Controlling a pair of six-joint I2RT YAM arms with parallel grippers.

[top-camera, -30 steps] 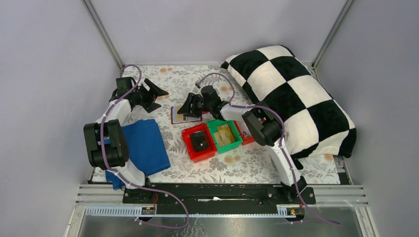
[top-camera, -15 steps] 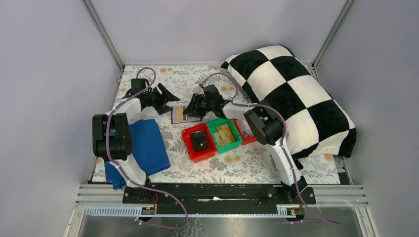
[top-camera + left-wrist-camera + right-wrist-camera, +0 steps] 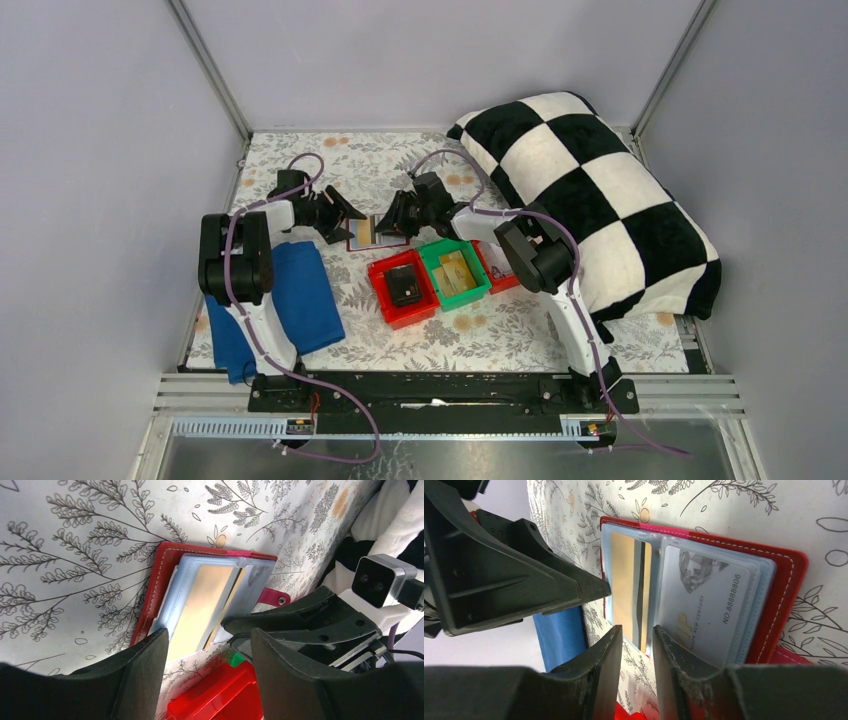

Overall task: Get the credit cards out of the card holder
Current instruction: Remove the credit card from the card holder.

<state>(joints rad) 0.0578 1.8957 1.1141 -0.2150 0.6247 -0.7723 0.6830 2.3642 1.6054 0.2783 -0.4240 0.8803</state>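
Plainly, the card holder (image 3: 364,233) lies open and flat on the flowered surface (image 3: 480,335), between the two arms and just behind the red bin (image 3: 378,285), with its strap tab (image 3: 274,598) sticking out at one side. Both credit cards are in their clear sleeves: a gold card (image 3: 624,580) with a dark stripe in one pocket and a white card (image 3: 704,600) with printed numbers in the other. The left jaws stand wide apart and grasp nothing, hovering over one end of the holder. The right jaws are parted only narrowly, poised over the end of the gold card, and I see nothing clamped between them. The cards look thin, light, stiff and smooth, so they should slide rather than bend, but a flat face gives no purchase. The place to take hold is probably a short edge at the sleeve mouth, pinched across its thickness. How far either edge stands out of its sleeve is hard to tell. The sleeves look soft and may cling, and the holder itself seems light enough to drag along or fold shut, so one pair of jaws likely needs to pin its red cover while the other pulls straight along the pocket.
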